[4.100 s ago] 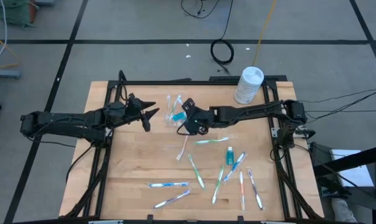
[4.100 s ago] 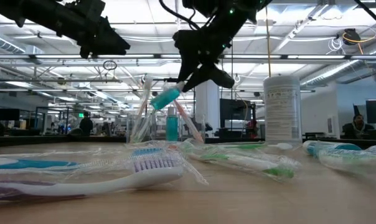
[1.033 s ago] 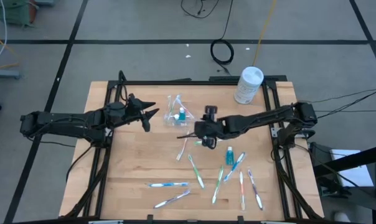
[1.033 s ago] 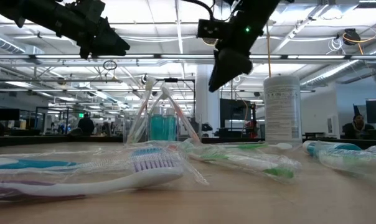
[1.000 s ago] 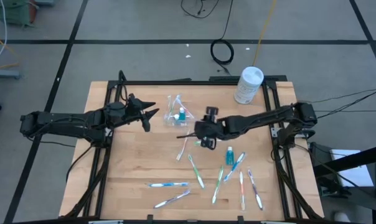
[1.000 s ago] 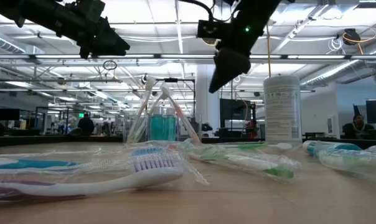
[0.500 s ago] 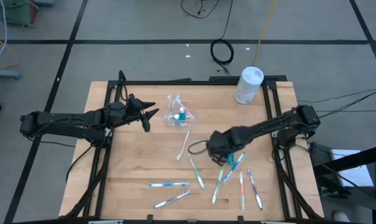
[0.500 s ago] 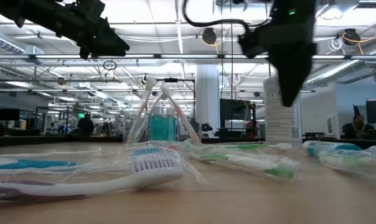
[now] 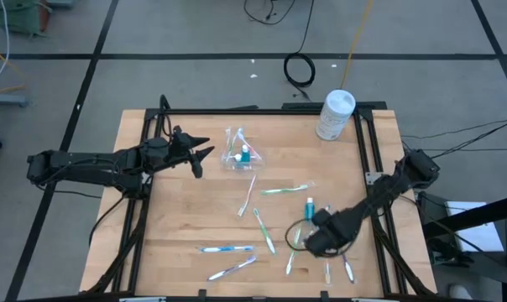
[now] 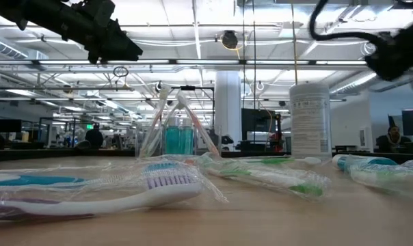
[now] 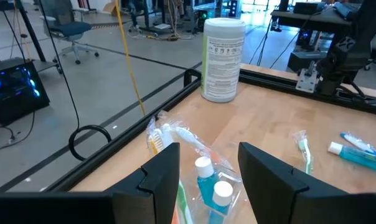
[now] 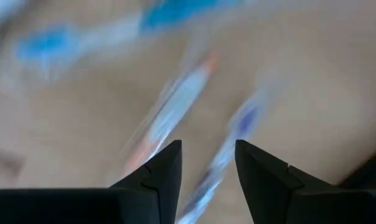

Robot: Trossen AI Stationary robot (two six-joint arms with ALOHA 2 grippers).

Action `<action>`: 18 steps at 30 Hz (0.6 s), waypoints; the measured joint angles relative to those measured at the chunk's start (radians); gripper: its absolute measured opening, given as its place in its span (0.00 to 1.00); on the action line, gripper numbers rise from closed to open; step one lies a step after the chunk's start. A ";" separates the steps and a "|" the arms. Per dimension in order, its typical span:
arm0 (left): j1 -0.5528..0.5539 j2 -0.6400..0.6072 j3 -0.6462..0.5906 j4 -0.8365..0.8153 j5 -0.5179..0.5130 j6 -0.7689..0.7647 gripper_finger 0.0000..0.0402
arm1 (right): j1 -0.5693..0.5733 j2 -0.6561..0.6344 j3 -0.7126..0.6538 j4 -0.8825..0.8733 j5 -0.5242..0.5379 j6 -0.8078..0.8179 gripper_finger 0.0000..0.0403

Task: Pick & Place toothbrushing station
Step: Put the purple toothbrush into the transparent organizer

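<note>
Several toothbrushes (image 9: 263, 229) lie loose on the surface (image 9: 186, 218); the right gripper (image 9: 314, 243), jaws apart and empty, hovers over them and next must close on one for the cup (image 9: 237, 158), while the left gripper (image 9: 201, 154) waits parted beside it.

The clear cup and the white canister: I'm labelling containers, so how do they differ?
The clear cup is see-through and holds toothbrushes and blue tubes; the white canister is opaque with a printed label. The cup stands on the wood near the left gripper; the canister stands at the table's far edge. In the low view the canister looks taller. Both stand upright.
</note>
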 joint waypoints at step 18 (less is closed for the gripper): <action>0.000 0.000 0.000 0.039 0.000 0.049 0.42 | 0.057 -0.007 -0.216 0.168 -0.074 0.273 0.35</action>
